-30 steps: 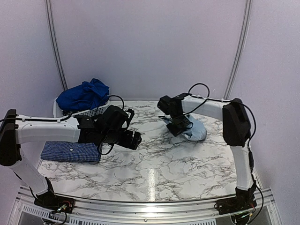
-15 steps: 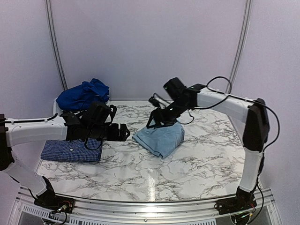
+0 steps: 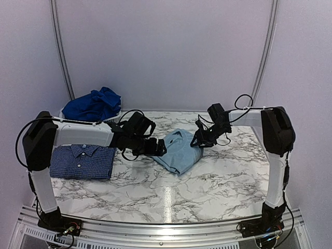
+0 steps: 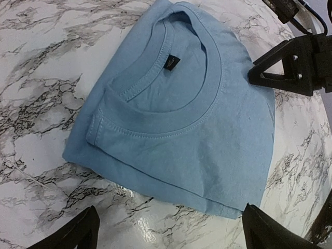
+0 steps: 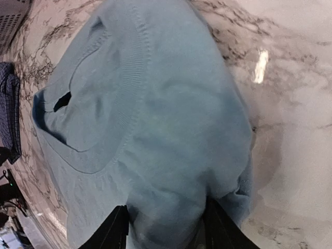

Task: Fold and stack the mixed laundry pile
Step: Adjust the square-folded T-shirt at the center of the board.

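Right wrist: my right pincer (image 5: 167,228), part open, straddles the folded pale blue T-shirt (image 5: 155,114) at its edge; my left pincer (image 4: 171,229) gapes wide. It looks soft and limp, best gripped along doubled folds.

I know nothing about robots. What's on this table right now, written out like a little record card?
Centre: pale blue T-shirt, folded, collar showing
Left side: navy check shirt, folded flat
Far left: royal blue clothes heaped in white basket
Left gripper: open, at the T-shirt's left edge
Right gripper: part open, at the T-shirt's opposite edge
Surface: marble-pattern table
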You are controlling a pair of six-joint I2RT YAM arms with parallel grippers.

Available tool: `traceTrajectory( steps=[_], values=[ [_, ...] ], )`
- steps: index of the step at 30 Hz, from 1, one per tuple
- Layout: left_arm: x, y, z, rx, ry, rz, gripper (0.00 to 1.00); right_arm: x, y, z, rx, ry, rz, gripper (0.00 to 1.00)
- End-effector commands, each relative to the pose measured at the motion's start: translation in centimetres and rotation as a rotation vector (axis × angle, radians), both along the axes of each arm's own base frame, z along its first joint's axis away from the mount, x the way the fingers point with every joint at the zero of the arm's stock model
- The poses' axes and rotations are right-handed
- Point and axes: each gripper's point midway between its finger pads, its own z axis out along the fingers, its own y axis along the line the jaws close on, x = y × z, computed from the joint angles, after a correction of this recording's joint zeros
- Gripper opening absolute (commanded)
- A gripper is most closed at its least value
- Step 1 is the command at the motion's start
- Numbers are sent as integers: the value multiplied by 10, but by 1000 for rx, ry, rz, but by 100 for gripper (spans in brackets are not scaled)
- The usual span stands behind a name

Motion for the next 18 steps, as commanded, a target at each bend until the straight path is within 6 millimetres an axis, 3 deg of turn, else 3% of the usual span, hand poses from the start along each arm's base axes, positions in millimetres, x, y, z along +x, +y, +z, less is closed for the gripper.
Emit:
traceTrajectory(
  steps=[1, 3, 7, 9, 11, 13, 16, 18],
  values=[
    [1, -7, 9, -52, 23, -2, 99, -9, 17, 13, 55, 12, 59, 44],
    [1, 1, 11, -51, 22, 9, 99, -30, 30, 33, 68, 21, 88, 44],
    [2, 25, 12, -65, 45, 52, 99, -88, 83, 70, 183, 76, 188, 47],
    [2, 36, 14, -69, 45, 66, 99, -102, 94, 83, 195, 67, 217, 53],
    [1, 37, 18, -68, 34, 44, 99, -99, 85, 100, 217, 30, 185, 59],
    [-2, 32, 18, -70, 38, 6, 98, -87, 60, 108, 243, -14, 109, 63],
    [-4, 24, 15, -77, 52, -38, 92, -89, 11, 82, 238, 9, -9, 66],
    [-2, 18, 12, -77, 58, -58, 88, -100, -5, 60, 214, 45, -28, 66]
  ],
)
